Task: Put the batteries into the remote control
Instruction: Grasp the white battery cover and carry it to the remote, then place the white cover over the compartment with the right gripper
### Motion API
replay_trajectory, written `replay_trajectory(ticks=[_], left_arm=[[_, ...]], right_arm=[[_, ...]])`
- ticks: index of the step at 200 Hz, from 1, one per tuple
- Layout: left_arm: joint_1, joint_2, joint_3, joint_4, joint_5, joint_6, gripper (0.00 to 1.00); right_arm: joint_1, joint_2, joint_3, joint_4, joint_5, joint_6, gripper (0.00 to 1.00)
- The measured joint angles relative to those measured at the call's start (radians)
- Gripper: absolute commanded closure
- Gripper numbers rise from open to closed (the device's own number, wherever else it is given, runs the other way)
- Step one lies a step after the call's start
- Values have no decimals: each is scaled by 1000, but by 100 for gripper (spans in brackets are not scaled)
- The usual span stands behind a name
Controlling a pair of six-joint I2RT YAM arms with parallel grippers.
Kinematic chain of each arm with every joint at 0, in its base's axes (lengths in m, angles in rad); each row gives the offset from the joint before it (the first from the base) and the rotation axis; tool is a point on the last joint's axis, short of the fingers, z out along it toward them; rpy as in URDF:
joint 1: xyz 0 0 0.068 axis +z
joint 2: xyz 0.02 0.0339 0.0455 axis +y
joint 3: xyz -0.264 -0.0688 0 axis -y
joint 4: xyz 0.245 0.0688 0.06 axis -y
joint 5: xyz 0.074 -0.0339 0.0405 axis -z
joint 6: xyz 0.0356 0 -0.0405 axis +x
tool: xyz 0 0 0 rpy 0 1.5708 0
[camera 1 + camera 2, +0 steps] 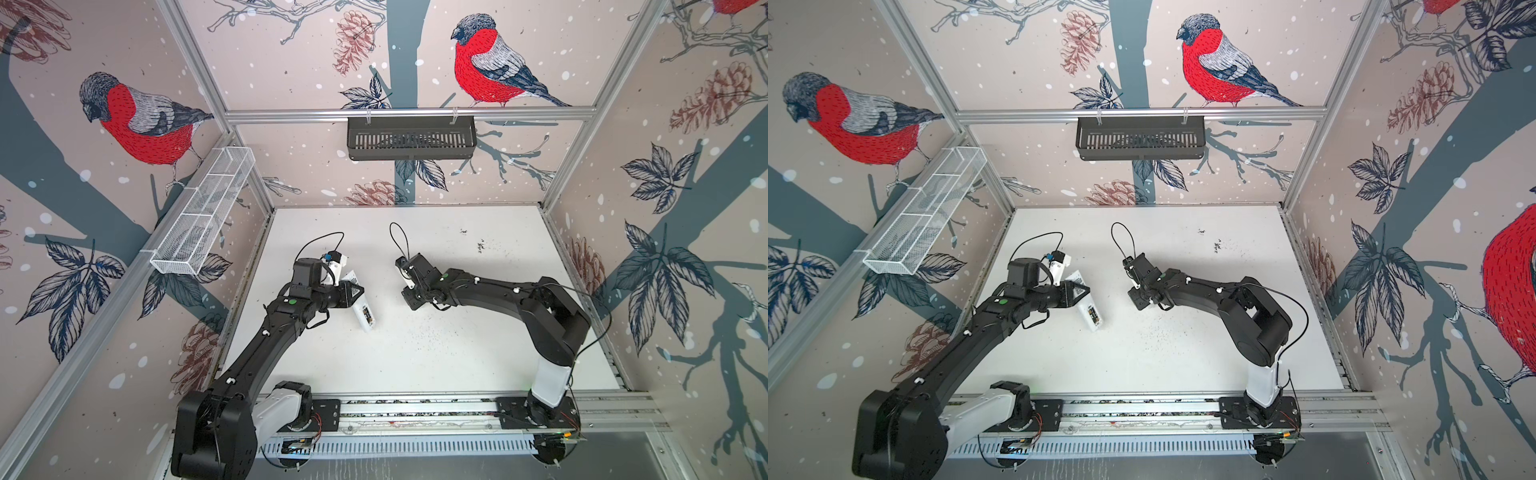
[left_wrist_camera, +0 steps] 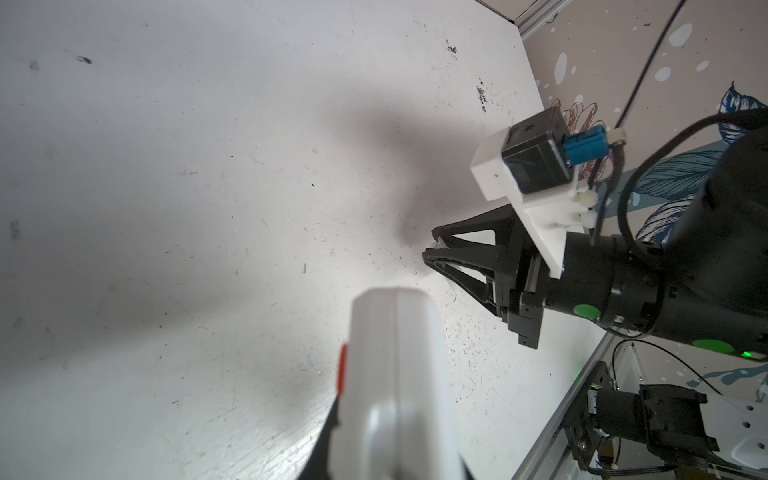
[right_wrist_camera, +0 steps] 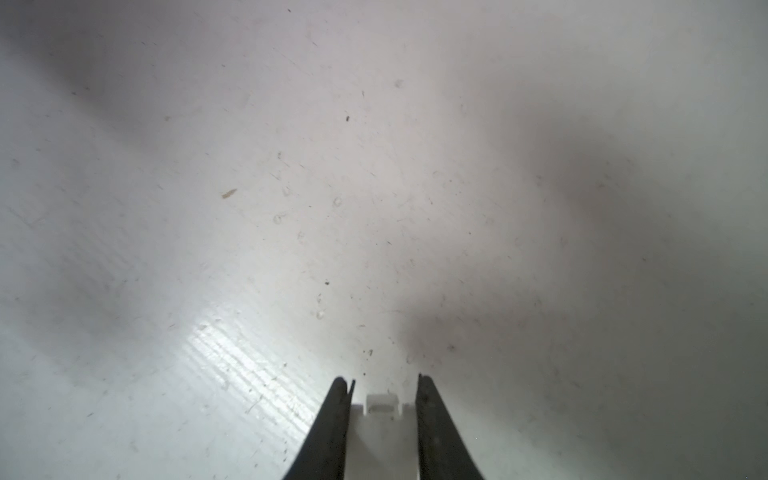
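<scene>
My left gripper [image 1: 353, 293] [image 2: 395, 461] is shut on the remote control [image 1: 362, 312] [image 1: 1090, 313], a slim white bar that slants down to the table. Its open compartment faces up, and the batteries [image 1: 368, 314] show there as small dark and gold pieces. In the left wrist view the remote control [image 2: 395, 365] is a blurred white body with a red button on its edge. To the right, my right gripper [image 1: 411, 297] [image 3: 383, 386] points down at the table, shut on a small white battery cover [image 3: 383, 409] with a clip tab. My right gripper [image 2: 432, 249] stands apart from the remote.
The white table [image 1: 457, 353] carries dark specks and scuffs. A black basket [image 1: 411, 137] hangs on the back rail and a white wire basket [image 1: 203, 212] on the left wall. The arms' base rail [image 1: 415, 411] runs along the front edge.
</scene>
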Motion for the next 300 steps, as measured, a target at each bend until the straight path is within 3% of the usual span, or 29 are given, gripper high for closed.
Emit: replay_trajectory(ticks=[87,143,247,300], left_arm=[[39,19,-40,187,283,-153,100],[46,68,-78,393,467,-315,100],[86,101,-133,578,546,-473,100],[93,101,-136,614,549,-491,100]], right_arm=[[190,-292,-165,294,-26,7,75],[251,-367,-241,439,-3,6,75],[326,-390,-308,597,141,8,75],[331,-363,-314,625,187,8,76]])
